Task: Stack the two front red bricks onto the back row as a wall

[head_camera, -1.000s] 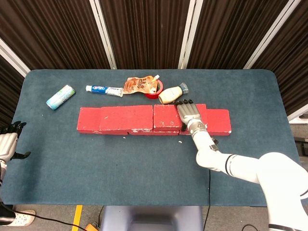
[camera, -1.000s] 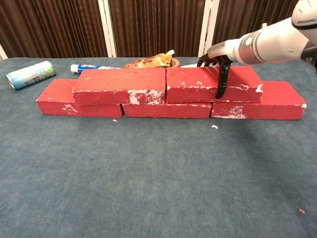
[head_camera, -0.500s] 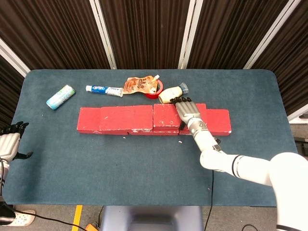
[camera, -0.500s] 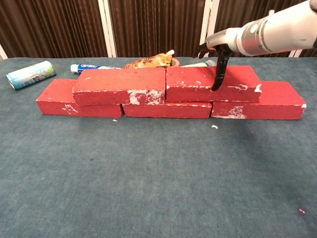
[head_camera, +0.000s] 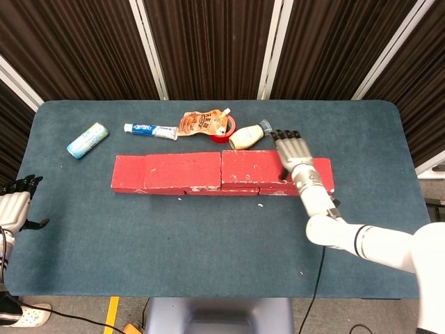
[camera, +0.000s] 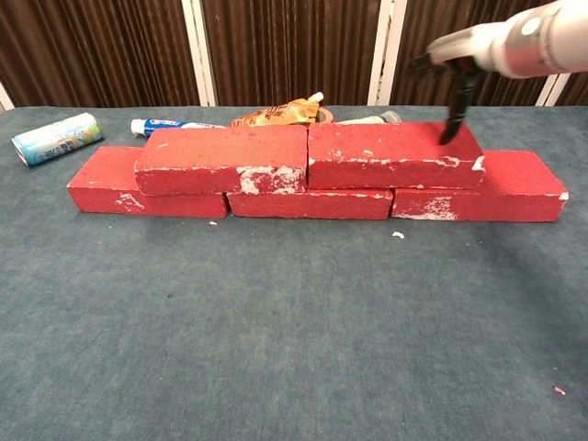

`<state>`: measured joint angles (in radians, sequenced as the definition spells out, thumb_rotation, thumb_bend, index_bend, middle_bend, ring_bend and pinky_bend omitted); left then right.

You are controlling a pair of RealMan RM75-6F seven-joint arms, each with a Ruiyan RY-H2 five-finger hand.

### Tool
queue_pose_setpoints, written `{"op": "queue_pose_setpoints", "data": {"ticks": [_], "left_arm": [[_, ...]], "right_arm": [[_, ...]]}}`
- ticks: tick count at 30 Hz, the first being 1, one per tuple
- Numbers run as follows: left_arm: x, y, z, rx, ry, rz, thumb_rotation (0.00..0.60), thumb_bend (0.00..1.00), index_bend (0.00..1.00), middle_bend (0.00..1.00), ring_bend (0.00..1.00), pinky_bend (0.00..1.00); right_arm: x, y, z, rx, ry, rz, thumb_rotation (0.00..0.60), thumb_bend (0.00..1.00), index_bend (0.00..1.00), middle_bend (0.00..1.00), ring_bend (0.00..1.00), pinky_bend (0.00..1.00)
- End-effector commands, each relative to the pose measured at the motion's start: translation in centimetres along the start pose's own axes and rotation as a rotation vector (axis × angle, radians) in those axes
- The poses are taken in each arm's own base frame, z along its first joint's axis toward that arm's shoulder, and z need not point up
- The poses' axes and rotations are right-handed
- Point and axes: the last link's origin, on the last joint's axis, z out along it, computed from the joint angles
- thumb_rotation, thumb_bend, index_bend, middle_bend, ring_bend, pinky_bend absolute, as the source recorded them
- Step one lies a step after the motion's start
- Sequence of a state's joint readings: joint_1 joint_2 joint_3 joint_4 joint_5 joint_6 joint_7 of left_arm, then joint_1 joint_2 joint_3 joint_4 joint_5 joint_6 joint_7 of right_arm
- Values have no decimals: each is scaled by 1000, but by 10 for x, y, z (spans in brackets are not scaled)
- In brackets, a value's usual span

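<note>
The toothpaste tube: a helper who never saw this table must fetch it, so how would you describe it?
Start at the red brick wall across the blue table and look behind its left half. The toothpaste tube lies flat there, between the pale cylindrical pack and the orange pouch. It alone is slim and white with blue print.

blue tube (head_camera: 87,140), toothpaste (head_camera: 150,130), orange pouch (head_camera: 202,123), red tape roll (head_camera: 224,132), cream bottle (head_camera: 249,136)

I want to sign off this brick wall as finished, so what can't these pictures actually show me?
- Right hand: blurred in the chest view, so contact with the upper right brick is unclear.
- Cream bottle: mostly hidden behind the bricks in the chest view.
- Red ring: half covered by the orange pouch in the head view.
- Left hand: cut off by the head view's left edge.
</note>
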<state>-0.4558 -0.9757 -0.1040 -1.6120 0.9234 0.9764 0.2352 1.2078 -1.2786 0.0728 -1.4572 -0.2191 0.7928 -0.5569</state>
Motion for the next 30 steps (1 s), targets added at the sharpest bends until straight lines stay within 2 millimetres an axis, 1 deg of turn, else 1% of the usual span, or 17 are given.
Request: {"op": "queue_pose_setpoints", "data": {"ticks": [1,4,9,12,30], "left_arm": [[-1,2,0,-4,0,0,600,219,0,0,0,25],[-1,3,0,-7,1,-1,600,219,0,0,0,24],[-2,5,0,-7,-1,4,600,219,0,0,0,25],[-2,5,0,-6,0,2,600,218,0,0,0,25],[-6,2,0,4,-8,2,600,218,0,0,0,25]], "right_arm": [[4,21,-2,-54,9,-17,600,0,183,140,0,0],[7,30,-1,-82,22,-25,600,0,181,139,0,0],[4,43,2,-126,14,-28,600,0,181,140,0,0],[2,47,5,-141,15,-48,600,0,180,140,0,0],[-17,43,13,-140,1,-109,600,0,178,139,0,0]]}}
